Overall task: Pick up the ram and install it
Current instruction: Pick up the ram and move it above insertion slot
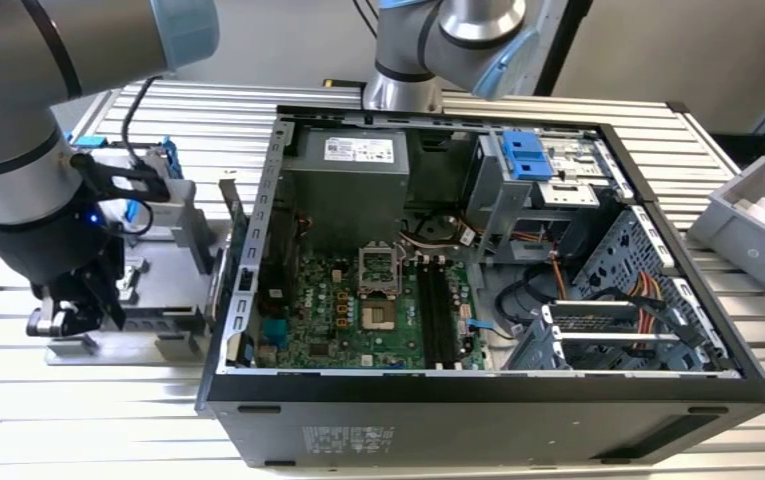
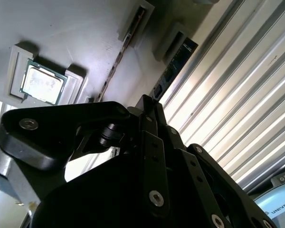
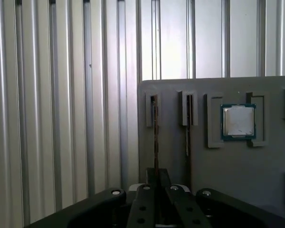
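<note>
Black gripper (image 3: 156,172) links are crowding both wrist views, and its jaws are looking pinched onto the middle of the ram (image 3: 155,133). That stick is held on edge above its slot in the grey tray (image 3: 256,180), beside a second stick (image 3: 187,128) and a silver chip (image 3: 237,121). I am judging the ram light, stiff and thin, with delicate contacts, so gripping its flat faces is looking safest. An open computer case (image 1: 489,395) is lying apart, toward the exterior view's right.
</note>
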Available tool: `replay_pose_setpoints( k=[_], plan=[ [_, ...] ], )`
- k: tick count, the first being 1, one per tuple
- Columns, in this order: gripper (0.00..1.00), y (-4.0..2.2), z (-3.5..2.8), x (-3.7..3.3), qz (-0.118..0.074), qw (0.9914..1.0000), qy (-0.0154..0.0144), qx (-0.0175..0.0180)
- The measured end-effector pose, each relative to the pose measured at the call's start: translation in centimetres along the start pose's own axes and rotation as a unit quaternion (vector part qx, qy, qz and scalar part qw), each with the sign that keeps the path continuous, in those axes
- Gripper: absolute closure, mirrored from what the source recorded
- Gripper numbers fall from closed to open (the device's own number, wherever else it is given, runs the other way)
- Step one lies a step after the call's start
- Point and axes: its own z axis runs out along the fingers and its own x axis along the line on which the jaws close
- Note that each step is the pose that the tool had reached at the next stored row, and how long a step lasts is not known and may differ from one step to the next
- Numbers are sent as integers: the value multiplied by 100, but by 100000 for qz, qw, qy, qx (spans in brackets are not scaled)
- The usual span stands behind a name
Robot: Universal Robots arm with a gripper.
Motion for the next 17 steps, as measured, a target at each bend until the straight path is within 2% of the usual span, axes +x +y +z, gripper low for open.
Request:
replay_pose_setpoints(
  k=[17],
  plan=[
    [100,6,-199,6,2,100000,2,-3]
  ],
)
